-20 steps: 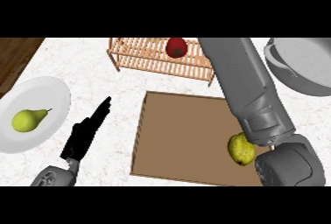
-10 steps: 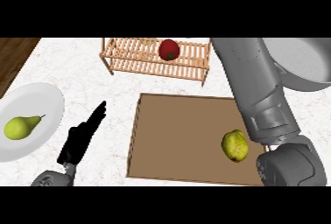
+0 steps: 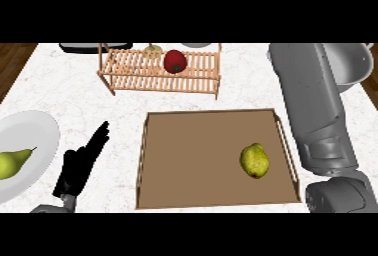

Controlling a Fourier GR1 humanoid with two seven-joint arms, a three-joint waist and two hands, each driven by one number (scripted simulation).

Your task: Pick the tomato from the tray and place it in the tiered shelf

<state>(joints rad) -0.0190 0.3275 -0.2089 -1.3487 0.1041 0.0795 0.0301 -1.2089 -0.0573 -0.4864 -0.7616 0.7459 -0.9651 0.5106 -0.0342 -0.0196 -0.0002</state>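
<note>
White marble counter w/ dark wood floor at both sides. Tomato sits on the top deck of the slatted tiered shelf at the far edge, upright-ish, nothing touching it, so the place step looks done by my read. Brown tray lies nearer, holding only a yellow-green lemon-like fruit toward its right side, well apart from the shelf. Left hand lies just left of the tray, fingers straight & together pointing away, holding nothing; prob. parked out of the way. Right forearm runs along the tray's right edge; right hand itself isn't visible, so can't tell its fingers. White plate at left edge carries a pear. Grey pot at far right.
</note>
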